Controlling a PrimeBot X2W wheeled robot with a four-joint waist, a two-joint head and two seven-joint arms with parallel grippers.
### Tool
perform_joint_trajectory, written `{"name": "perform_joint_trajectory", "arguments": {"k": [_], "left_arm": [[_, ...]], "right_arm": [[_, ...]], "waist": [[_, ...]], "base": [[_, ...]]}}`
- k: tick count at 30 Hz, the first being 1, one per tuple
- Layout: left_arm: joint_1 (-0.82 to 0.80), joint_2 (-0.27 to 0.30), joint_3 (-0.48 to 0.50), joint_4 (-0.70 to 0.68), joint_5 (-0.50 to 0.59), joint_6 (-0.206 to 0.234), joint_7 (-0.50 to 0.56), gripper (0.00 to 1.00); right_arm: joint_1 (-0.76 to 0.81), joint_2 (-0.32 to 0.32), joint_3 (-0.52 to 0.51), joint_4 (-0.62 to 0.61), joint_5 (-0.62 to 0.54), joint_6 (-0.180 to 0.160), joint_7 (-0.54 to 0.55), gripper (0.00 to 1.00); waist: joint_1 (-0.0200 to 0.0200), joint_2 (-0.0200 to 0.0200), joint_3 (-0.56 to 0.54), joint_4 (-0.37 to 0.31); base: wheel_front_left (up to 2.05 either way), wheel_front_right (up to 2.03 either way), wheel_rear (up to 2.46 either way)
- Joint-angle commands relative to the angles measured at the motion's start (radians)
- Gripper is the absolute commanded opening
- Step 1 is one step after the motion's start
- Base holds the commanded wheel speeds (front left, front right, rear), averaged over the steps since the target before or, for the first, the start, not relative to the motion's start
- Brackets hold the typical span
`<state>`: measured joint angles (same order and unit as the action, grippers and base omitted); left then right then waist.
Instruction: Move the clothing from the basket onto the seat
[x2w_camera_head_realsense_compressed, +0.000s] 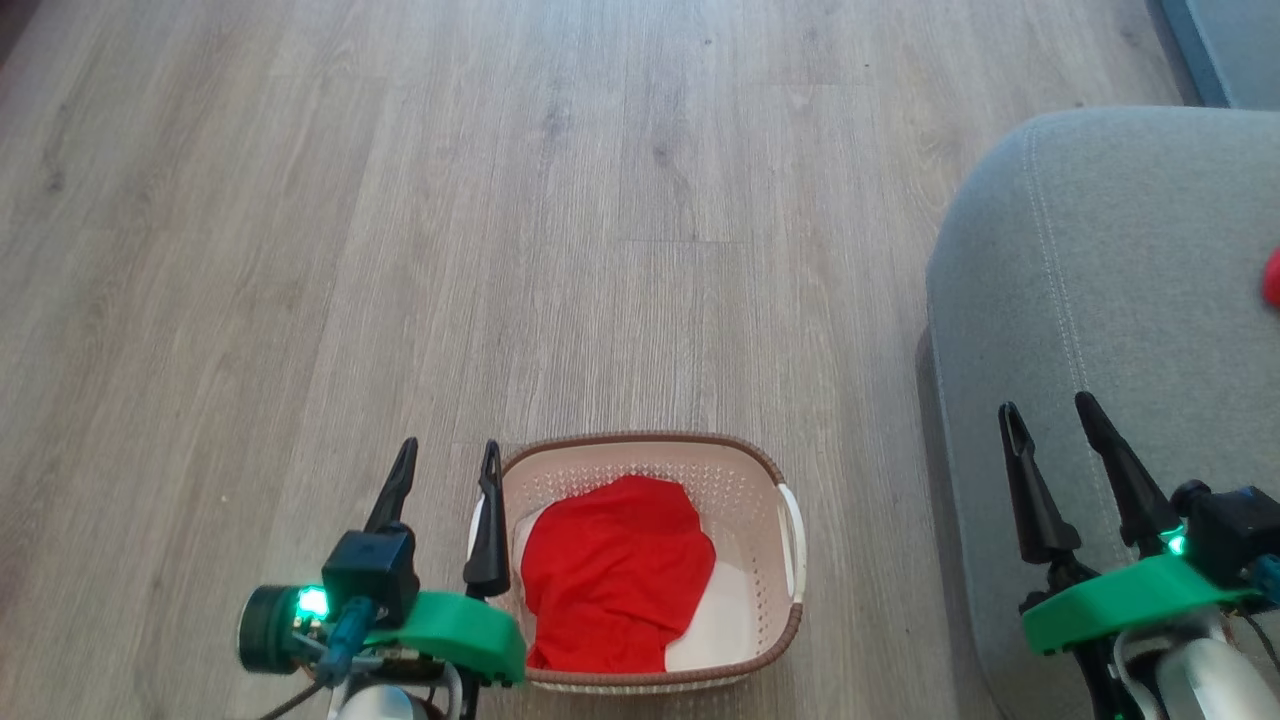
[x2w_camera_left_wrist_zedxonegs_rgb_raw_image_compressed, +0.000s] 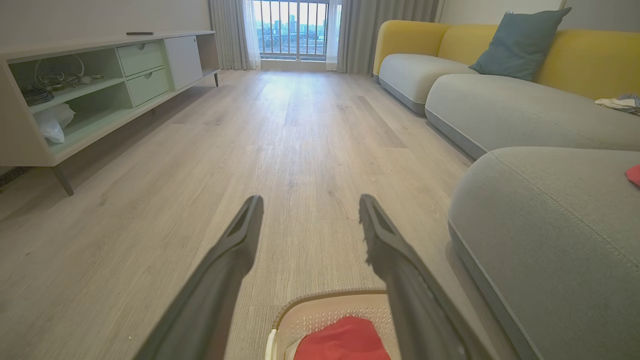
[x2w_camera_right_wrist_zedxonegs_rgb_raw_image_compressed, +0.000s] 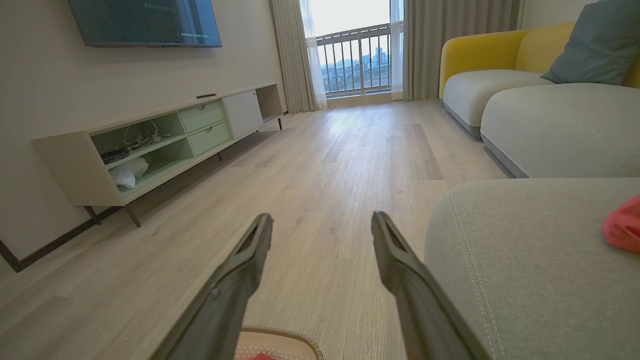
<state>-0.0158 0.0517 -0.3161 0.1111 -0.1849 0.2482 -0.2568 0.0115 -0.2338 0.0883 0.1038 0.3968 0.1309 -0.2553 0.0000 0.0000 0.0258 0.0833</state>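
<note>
On the wooden floor in front of me stands the cream basket (x2w_camera_head_realsense_compressed: 745, 468) with its brown rim. One bright red garment (x2w_camera_head_realsense_compressed: 612, 575) lies crumpled inside it, its top also visible in the left wrist view (x2w_camera_left_wrist_zedxonegs_rgb_raw_image_compressed: 345, 340). A second red garment (x2w_camera_head_realsense_compressed: 1272, 278) lies on the grey seat (x2w_camera_head_realsense_compressed: 1110, 290) at the right edge, and it appears again in the right wrist view (x2w_camera_right_wrist_zedxonegs_rgb_raw_image_compressed: 624, 225). My left gripper (x2w_camera_head_realsense_compressed: 447, 455) hangs open above the basket's left rim, holding nothing. My right gripper (x2w_camera_head_realsense_compressed: 1048, 408) is open over the seat's front part, also holding nothing.
A low TV cabinet (x2w_camera_right_wrist_zedxonegs_rgb_raw_image_compressed: 165, 140) runs along the left wall. Further grey and yellow sofa sections (x2w_camera_left_wrist_zedxonegs_rgb_raw_image_compressed: 480, 95) with a blue-grey pillow (x2w_camera_left_wrist_zedxonegs_rgb_raw_image_compressed: 520, 42) extend beyond the seat. Some pale cloth (x2w_camera_left_wrist_zedxonegs_rgb_raw_image_compressed: 620, 103) lies on the far sofa. Bare wooden floor (x2w_camera_head_realsense_compressed: 450, 230) stretches ahead of the basket.
</note>
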Motion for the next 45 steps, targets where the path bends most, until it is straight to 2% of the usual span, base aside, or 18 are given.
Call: {"name": "perform_joint_trajectory", "arguments": {"k": [1, 8, 13, 20, 25, 26, 35, 45], "left_arm": [[-0.028, -0.001, 0.035, -0.031, -0.009, -0.003, -0.005, 1.0], [-0.05, -0.001, 0.016, -0.014, -0.005, -0.015, -0.005, 1.0], [-0.089, -0.001, -0.01, -0.004, -0.007, -0.017, -0.005, 1.0], [-0.19, -0.001, -0.079, 0.089, -0.007, -0.016, -0.005, 1.0], [-0.305, -0.001, -0.141, 0.193, 0.007, -0.005, -0.005, 1.0], [-0.305, -0.001, -0.141, 0.193, 0.007, -0.005, -0.005, 1.0], [-0.573, -0.001, -0.273, 0.585, 0.021, -0.032, -0.005, 1.0], [-0.821, -0.001, -0.348, 0.972, -0.03, -0.059, -0.005, 1.0]], "right_arm": [[-0.023, -0.024, 0.013, -0.028, -0.001, 0.0, -0.006, 1.0], [-0.042, -0.035, 0.006, -0.038, -0.004, 0.0, -0.006, 1.0], [-0.073, -0.05, -0.021, -0.035, -0.015, 0.0, -0.006, 1.0], [-0.143, -0.084, -0.049, -0.074, -0.02, 0.0, -0.006, 1.0], [-0.201, -0.117, -0.071, -0.115, -0.012, 0.0, -0.006, 1.0], [-0.201, -0.117, -0.071, -0.115, -0.012, 0.0, -0.006, 1.0], [-0.294, -0.137, -0.069, -0.176, 0.004, 0.0, -0.006, 1.0], [-0.349, -0.099, -0.022, -0.21, 0.006, 0.0, -0.006, 1.0]], "waist": [[0.0, 0.0, 0.001, 0.0], [0.0, 0.0, 0.042, -0.003], [0.0, 0.0, 0.112, -0.007], [0.0, 0.0, 0.278, -0.024], [0.0, 0.0, 0.436, -0.041], [0.0, 0.0, 0.436, -0.041], [0.0, 0.0, 0.675, -0.104], [0.0, 0.0, 0.827, -0.207]], "base": [[0.0, 0.0, 0.0], [0.0, 0.0, 0.0], [0.0, 0.0, 0.0], [0.0, 0.0, 0.0], [0.0, 0.0, 0.0], [0.0, 0.0, 0.0], [0.0, 0.0, 0.0], [0.0, 0.0, 0.0]]}}
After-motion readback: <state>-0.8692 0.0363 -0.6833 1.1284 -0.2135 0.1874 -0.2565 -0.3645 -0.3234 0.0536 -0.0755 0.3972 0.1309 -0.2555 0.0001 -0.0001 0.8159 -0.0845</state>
